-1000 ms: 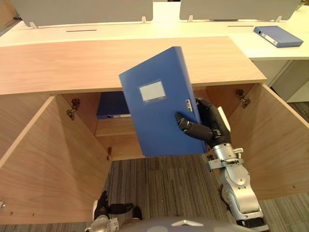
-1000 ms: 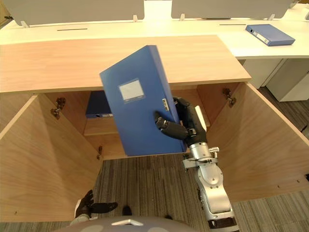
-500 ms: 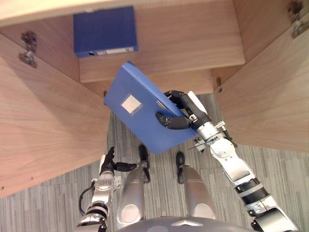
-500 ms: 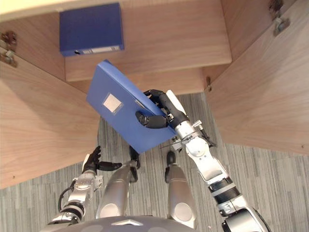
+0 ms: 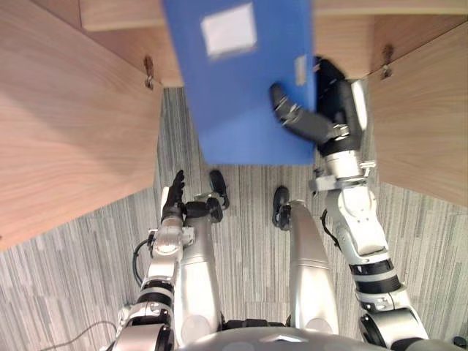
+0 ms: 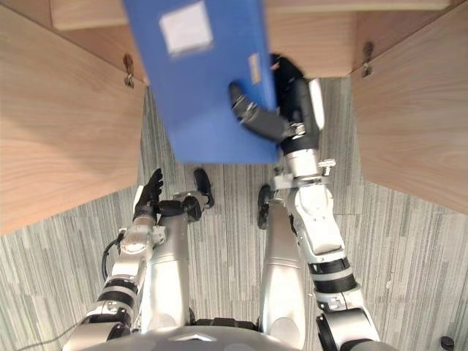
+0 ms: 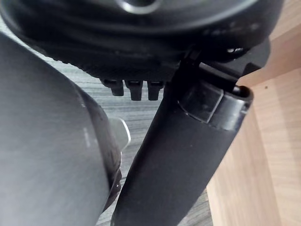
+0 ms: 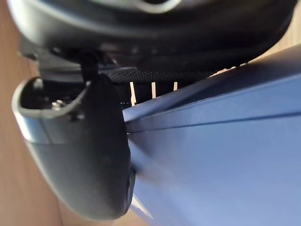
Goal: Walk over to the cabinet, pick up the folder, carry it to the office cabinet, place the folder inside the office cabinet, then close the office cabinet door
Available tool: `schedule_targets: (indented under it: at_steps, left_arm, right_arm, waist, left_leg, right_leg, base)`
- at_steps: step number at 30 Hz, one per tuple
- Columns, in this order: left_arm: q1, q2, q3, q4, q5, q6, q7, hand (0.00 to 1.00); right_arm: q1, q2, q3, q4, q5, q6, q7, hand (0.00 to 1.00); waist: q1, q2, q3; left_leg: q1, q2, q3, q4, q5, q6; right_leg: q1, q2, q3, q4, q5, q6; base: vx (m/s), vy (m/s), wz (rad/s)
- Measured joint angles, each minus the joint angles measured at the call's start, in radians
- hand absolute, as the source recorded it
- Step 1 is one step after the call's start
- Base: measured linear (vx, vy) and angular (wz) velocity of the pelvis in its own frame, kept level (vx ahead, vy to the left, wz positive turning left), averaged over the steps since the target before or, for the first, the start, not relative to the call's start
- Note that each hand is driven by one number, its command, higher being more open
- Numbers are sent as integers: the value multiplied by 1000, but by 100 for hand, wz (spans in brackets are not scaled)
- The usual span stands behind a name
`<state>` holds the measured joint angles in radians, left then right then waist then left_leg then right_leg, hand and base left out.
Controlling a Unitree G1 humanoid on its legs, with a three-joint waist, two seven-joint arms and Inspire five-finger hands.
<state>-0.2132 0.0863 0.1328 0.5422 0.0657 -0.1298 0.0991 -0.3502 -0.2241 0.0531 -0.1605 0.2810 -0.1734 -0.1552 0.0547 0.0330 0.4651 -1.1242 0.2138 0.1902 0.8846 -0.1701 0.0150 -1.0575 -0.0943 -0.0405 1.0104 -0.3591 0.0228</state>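
A blue folder with a white label is held up in front of the open wooden cabinet's shelf, its top edge out of view. My right hand is shut on the folder's right edge, thumb across its front and fingers behind. The right wrist view has the thumb pressed on the blue folder. My left hand hangs low by my side with straight fingers, holding nothing.
The cabinet's left door and right door stand open on either side. Striped grey carpet lies below, between the doors.
The camera has tipped further down, so the cabinet interior and the second folder have left the view. The held folder has turned more upright and come down.
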Motion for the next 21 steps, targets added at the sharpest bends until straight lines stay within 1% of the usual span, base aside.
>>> schedule_targets:
  at_steps: [4, 6, 7, 8, 10, 15, 19, 21]
  left_arm:
    - [-7, 1, 6, -30, -8, 0, 2, 100]
    - [-10, -1, 6, -43, -16, 0, 2, 100]
    - [-10, -4, 6, -50, -18, 0, 2, 100]
    - [-11, -4, 6, -52, -18, 0, 2, 100]
    - [-10, -9, 5, -69, -19, 0, 3, 100]
    - [-11, -17, -3, -89, -36, 0, 4, 100]
    - [-11, -17, -10, -96, -36, 0, 5, 100]
    - [-11, -16, -19, -99, -36, 0, 7, 100]
  right_arm:
    - [-39, 4, -70, 18, 131, -6, -31, 0]
    - [-88, 6, -113, 48, 223, -11, -46, 0]
    - [-128, 9, -140, 74, 293, -30, -60, 0]
    - [-135, 11, -148, 77, 303, -33, -63, 0]
    - [-207, 18, -192, 95, 396, -66, -87, 0]
    - [-342, 13, -250, 145, 515, -119, -118, 0]
    - [-432, 0, -272, 212, 592, -140, -127, 0]
    - [-492, -12, -276, 273, 645, -147, -138, 0]
  waist:
    - [2, 0, 1]
    - [4, 0, 2]
    - [6, 0, 2]
    - [8, 0, 2]
    - [14, 0, 2]
    - [21, 0, 2]
    - [21, 0, 2]
    - [22, 0, 2]
  left_leg:
    - [-44, 0, -6, 25, -10, 1]
    - [-54, 0, -6, 27, -10, 1]
    - [-60, -1, -7, 27, -10, 1]
    - [-62, -1, -7, 27, -10, 1]
    - [-75, -1, -8, 27, -10, 1]
    - [-89, -3, -10, 23, -10, 0]
    - [-94, -7, -12, 8, -3, -3]
    - [-97, -8, -13, -1, 1, -5]
  right_leg:
    - [-38, -4, -1, 21, -9, 3]
    - [-48, -5, -1, 22, -9, 3]
    - [-52, -6, -5, 22, -10, 3]
    - [-53, -7, -5, 22, -10, 3]
    - [-64, -8, -7, 22, -11, 3]
    - [-74, -9, -12, 17, -11, 3]
    - [-74, -11, -19, 1, -11, 4]
    - [-74, -12, -24, -9, -10, 3]
  base:
    - [-40, 51, 3]
    - [-21, 83, 3]
    - [-12, 68, 4]
    - [-9, 65, 5]
    - [-9, 60, 3]
    - [-11, 63, 2]
    - [-11, 50, 5]
    - [1, 43, 6]
